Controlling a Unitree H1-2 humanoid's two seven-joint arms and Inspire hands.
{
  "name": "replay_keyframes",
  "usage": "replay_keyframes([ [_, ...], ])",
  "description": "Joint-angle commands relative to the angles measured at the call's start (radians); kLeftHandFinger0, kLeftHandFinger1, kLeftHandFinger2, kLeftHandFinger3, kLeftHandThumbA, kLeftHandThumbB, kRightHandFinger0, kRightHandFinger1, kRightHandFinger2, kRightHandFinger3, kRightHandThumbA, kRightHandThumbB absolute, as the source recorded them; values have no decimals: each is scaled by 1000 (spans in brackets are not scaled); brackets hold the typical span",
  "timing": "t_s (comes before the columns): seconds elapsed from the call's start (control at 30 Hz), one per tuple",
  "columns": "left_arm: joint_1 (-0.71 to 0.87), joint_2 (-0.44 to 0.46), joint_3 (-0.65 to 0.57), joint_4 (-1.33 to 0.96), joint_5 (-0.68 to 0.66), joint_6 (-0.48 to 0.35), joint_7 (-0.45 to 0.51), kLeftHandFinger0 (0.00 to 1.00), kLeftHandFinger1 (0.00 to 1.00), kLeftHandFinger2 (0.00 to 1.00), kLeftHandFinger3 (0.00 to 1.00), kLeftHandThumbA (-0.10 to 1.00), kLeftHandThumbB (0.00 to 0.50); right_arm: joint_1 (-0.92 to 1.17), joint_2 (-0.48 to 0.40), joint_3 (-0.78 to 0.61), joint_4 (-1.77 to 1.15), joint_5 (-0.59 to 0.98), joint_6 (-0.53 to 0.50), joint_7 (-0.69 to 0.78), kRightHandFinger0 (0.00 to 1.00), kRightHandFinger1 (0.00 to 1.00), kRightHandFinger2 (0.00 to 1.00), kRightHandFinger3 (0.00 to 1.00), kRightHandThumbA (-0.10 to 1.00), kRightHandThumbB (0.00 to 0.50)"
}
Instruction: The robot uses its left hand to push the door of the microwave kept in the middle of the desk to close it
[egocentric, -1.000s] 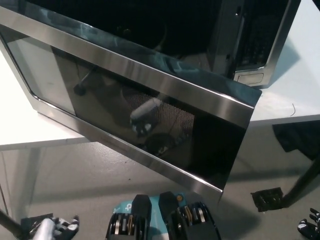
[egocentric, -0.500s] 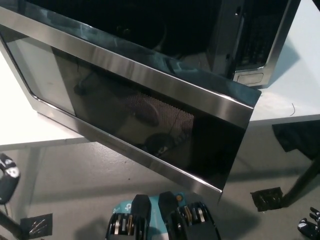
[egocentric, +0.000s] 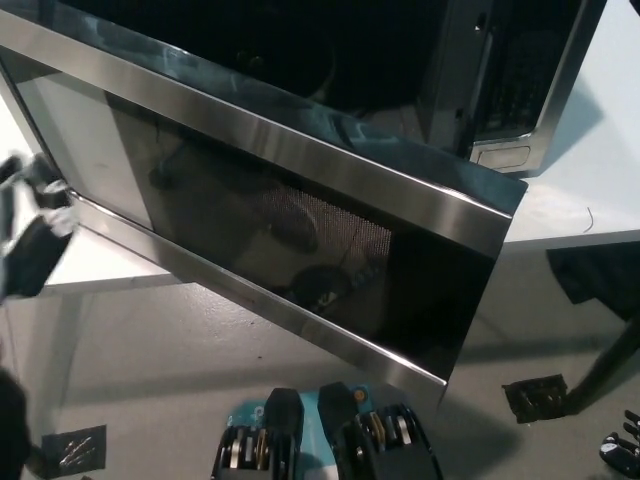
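Note:
The microwave (egocentric: 505, 95) stands on the white desk (egocentric: 585, 190), with its dark cavity at the top of the head view. Its door (egocentric: 300, 240), dark glass in a steel frame, hangs wide open and reaches out over the desk's front edge towards me. My left hand (egocentric: 32, 228) is raised at the picture's left edge, blurred, just beside the door's left end. I cannot tell whether it touches the door. My black right hand (egocentric: 624, 450) rests low at the bottom right corner, only partly in view.
Grey floor (egocentric: 150, 350) lies below the desk. A black desk leg and foot plate (egocentric: 540, 398) stand at the lower right, and dark cloth (egocentric: 595, 275) hangs under the desk's right part.
My left hand has risen from the bottom left corner to the height of the door's left end. The door has not visibly swung.

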Motion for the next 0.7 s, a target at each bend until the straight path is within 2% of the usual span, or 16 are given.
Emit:
replay_keyframes([
  [0.0,-98,39,-92,-83,89,-202,-69,0,0,0,0,-100,500,3,-44,0,-46,-6,4,-11,802,923,988,993,58,0],
  [0.2,-184,35,-180,-106,49,-259,-182,0,0,0,0,-100,500,9,-44,3,-54,-7,9,-12,802,923,988,993,58,0],
  [0.4,-185,-4,-253,-83,22,-317,-247,0,0,0,0,-100,500,10,-45,4,-60,-7,13,-12,802,923,988,993,58,0],
  [0.57,-218,-39,-274,-30,43,-367,-248,0,0,0,0,-100,500,7,-48,3,-65,-6,17,-12,802,923,988,993,58,0],
  [0.67,-259,-55,-289,26,16,-383,-283,0,0,0,0,-100,500,7,-48,3,-65,-6,17,-12,802,923,988,993,58,0],
])
